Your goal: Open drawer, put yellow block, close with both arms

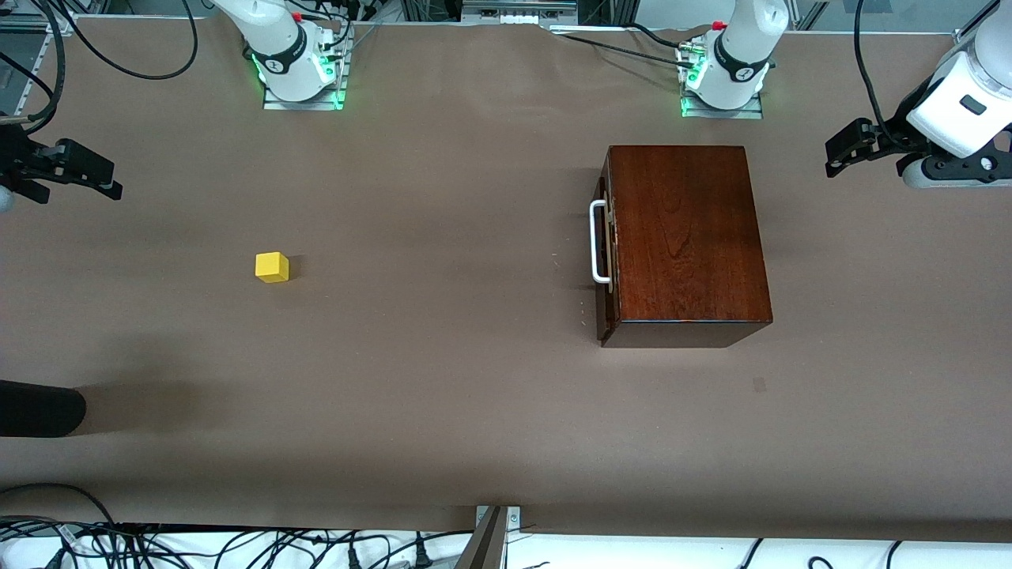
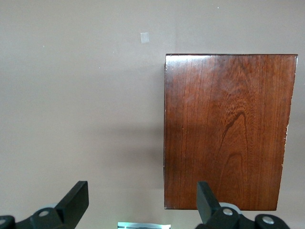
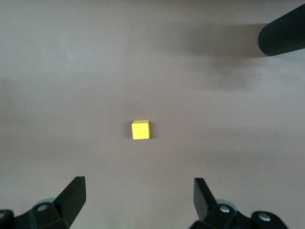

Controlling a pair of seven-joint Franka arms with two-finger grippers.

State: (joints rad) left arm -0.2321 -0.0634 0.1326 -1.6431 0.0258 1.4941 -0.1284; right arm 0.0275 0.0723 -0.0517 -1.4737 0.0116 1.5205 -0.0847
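I'm holding my right gripper (image 1: 75,175) up over the right arm's end of the desk (image 1: 443,411), fingers wide apart, nothing in it. The yellow block (image 1: 272,267) is sitting alone on the bare desk, well apart from that gripper and nearer the front cam than the spot it's hanging over. In the right wrist view the block (image 3: 140,130) is showing centred between my two fingers (image 3: 71,195), so I'm lined up w/ it but high above. A dark rounded object (image 1: 39,408) is poking in at the desk edge, nearer the cam than the block.

Toward the left arm's end, the mahogany box (image 1: 688,237) is resting flat. The drawer (image 1: 607,261) is fully shut, its white handle (image 1: 598,241) facing the block's end of the desk. My left gripper (image 1: 858,148) is hovering past the box at the left arm's end, jaws spread, empty. Left wrist view is showing the box top (image 2: 228,129) only; handle isn't visible from there.

Step in hand, as I'm judging it: opening the drawer, not yet begun. Doing it well probably means:
- coming down at the handle side, fingers straddling the bar's middle
- pulling straight out along the drawer's travel, no twisting
- bracing the box w/ the other arm if it's sliding
- leaving the block alone till the tray is out
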